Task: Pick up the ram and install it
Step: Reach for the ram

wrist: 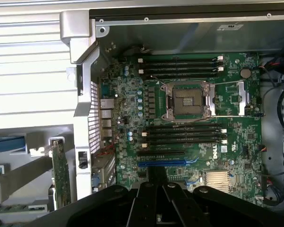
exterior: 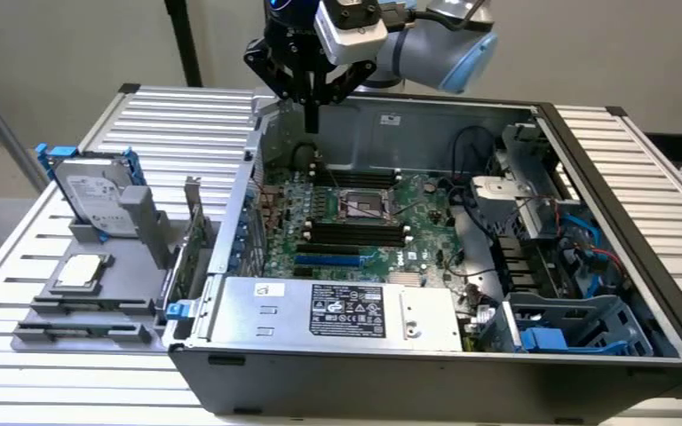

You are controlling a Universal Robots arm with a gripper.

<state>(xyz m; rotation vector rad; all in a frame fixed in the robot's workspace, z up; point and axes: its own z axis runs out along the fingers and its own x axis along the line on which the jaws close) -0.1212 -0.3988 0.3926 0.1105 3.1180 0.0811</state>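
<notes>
The end effector (exterior: 313, 120) hangs closed and empty at upper middle, over the case (exterior: 436, 377). The ram (exterior: 192, 235) seems to stand on edge at lower left beside the case. Likely light, stiff and fragile; best pinched mid-length across its top edge.

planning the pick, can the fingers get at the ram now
Probably yes: the ram stands upright in the holder beside the case, nothing above it, though the fingers are shut over the case.

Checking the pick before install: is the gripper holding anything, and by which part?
Nothing is held: the gripper hangs shut and empty above the open computer case.
</notes>
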